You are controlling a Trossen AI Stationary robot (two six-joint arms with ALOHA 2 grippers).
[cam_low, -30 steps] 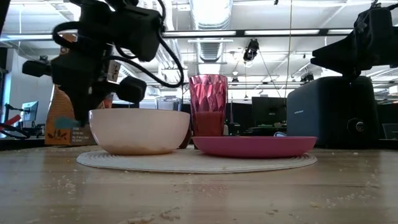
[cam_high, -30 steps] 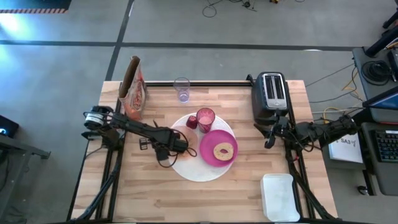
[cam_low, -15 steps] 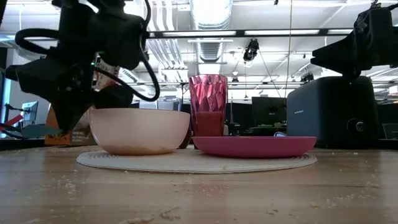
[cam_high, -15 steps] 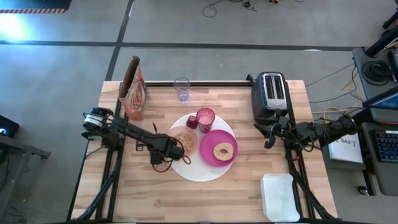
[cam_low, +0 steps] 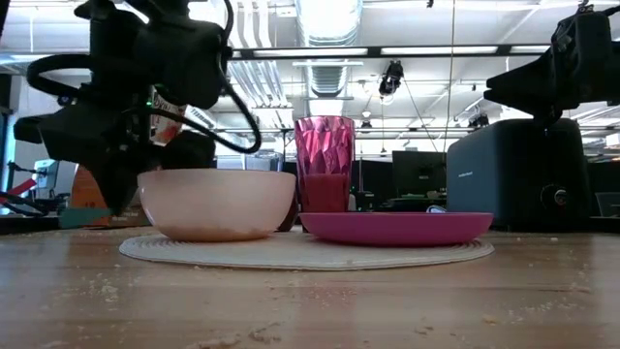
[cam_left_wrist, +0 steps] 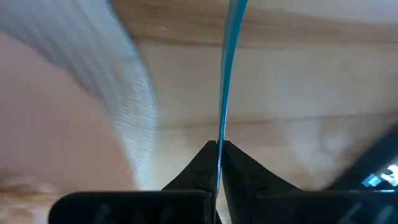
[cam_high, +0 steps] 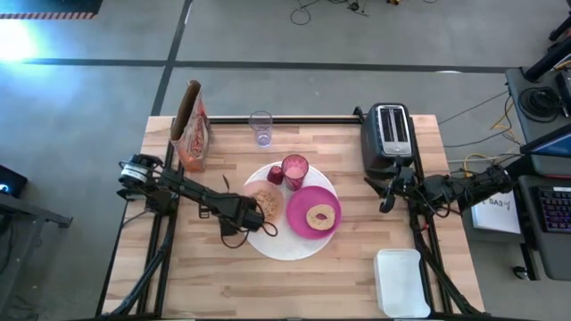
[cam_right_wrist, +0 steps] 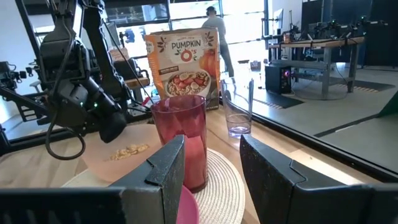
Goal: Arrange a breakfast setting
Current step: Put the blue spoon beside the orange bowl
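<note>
Wooden table (cam_high: 223,285) carries the placemat (cam_high: 281,245); left gripper (cam_left_wrist: 219,163) pinches the teal-handled spoon (cam_left_wrist: 229,68) beside the peach bowl (cam_low: 217,204) (right gripper (cam_right_wrist: 211,163) idles open, empty)

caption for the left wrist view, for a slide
Left gripper shut on the teal spoon handle, above the wooden table, beside the placemat edge.

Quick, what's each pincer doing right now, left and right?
Left pincer: shut on the teal-handled spoon, beside the peach cereal bowl.
Right pincer: open, holding nothing, waiting by the black toaster.
</note>
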